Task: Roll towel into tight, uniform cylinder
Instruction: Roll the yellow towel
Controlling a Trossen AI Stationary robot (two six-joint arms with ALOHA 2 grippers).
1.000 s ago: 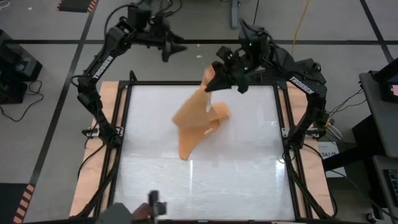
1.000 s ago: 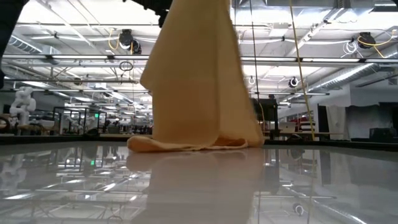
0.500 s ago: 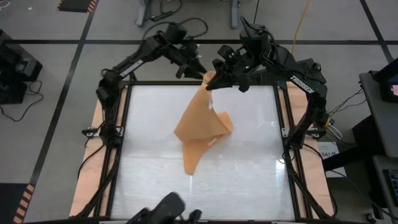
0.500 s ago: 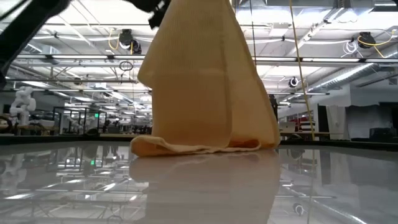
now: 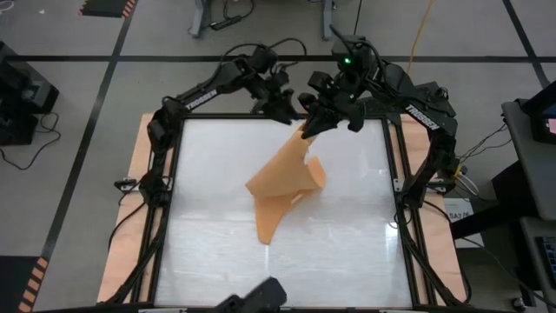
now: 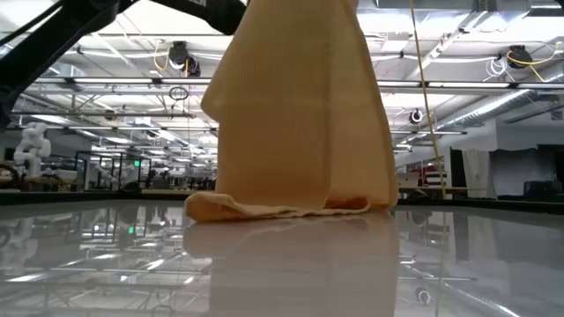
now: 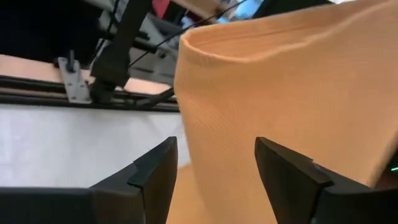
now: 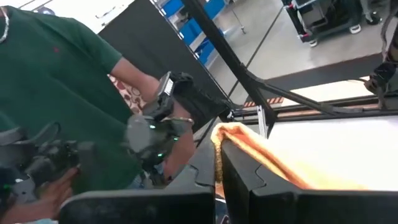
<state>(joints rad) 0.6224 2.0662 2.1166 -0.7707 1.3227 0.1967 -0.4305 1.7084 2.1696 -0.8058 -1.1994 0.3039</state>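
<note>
1. My right tool (image 5: 306, 129) is pinched shut on the top corner of the towel (image 5: 282, 178), holding it up over the far middle of the surface (image 5: 347, 252).
2. In the right wrist view the tool (image 8: 219, 163) clamps a bunched orange edge of the towel (image 8: 261, 155) between its tips.
3. The towel (image 6: 300, 114) hangs as a tall drape; its lower edge lies folded on the surface (image 6: 282, 273), touching it.
4. My left tool (image 5: 285, 111) sits at the far edge, just beside the raised towel corner, fingers apart and holding nothing.
5. In the left wrist view the fingers (image 7: 155, 174) stand apart, with the towel (image 7: 280, 93) hanging close in front of the gap.
6. A person in a green top (image 8: 56, 74) stands at the near edge of the surface, holding a dark device (image 8: 168, 118).
</note>
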